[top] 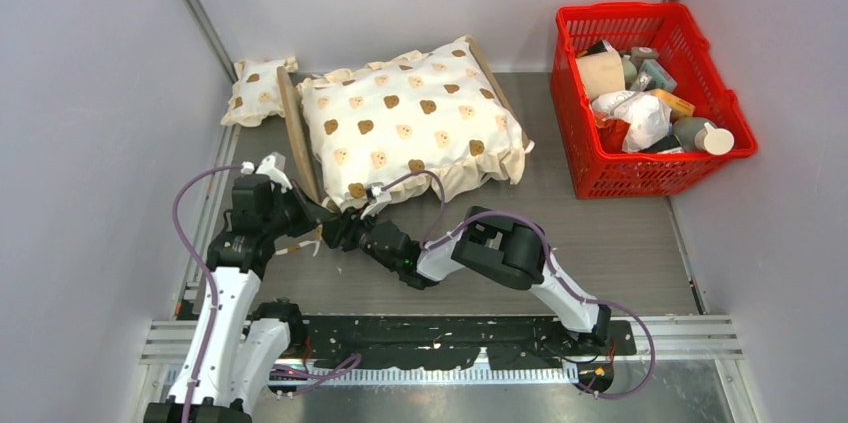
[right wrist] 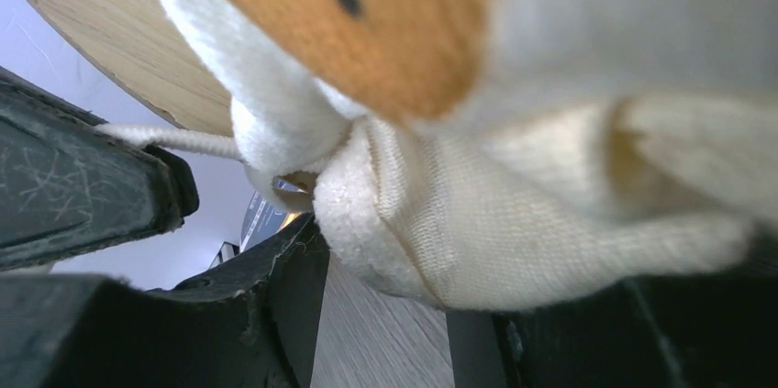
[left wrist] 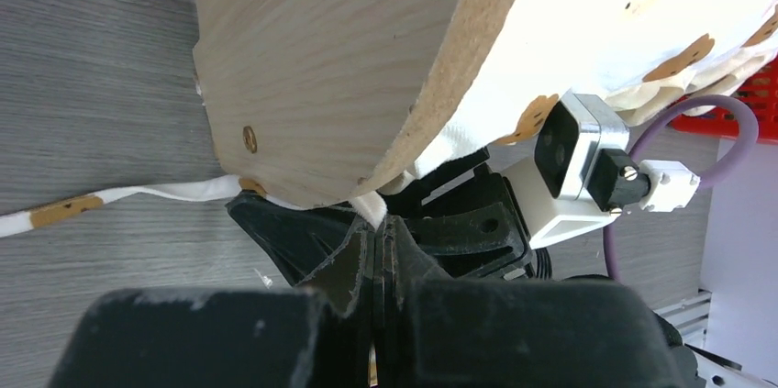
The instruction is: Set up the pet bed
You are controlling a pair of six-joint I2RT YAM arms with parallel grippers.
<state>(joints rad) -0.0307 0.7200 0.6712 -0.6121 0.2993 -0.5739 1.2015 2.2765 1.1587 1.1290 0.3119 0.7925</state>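
Cream cushion [right wrist: 550, 223] fills the frame from centre to 3 o'clock, a brown bear patch [right wrist: 394, 30] at 12. The pet bed [right wrist: 92, 3] shows light wood at 10 o'clock. A white tie cord [right wrist: 174, 138] (thin, nearly level) enters from 9. Dark fingers [right wrist: 138, 333] sit at 7 and 5, with grey table [right wrist: 385, 342] between them.

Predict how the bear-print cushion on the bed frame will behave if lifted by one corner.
Probably floppy: the bear-print cushion looks soft and puffy, its ruffled edge sagging over the bed frame. Likely light for its size, and unlikely to roll or break.

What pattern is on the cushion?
The cushion is cream with brown and pale bear faces; this shows best in the top view.
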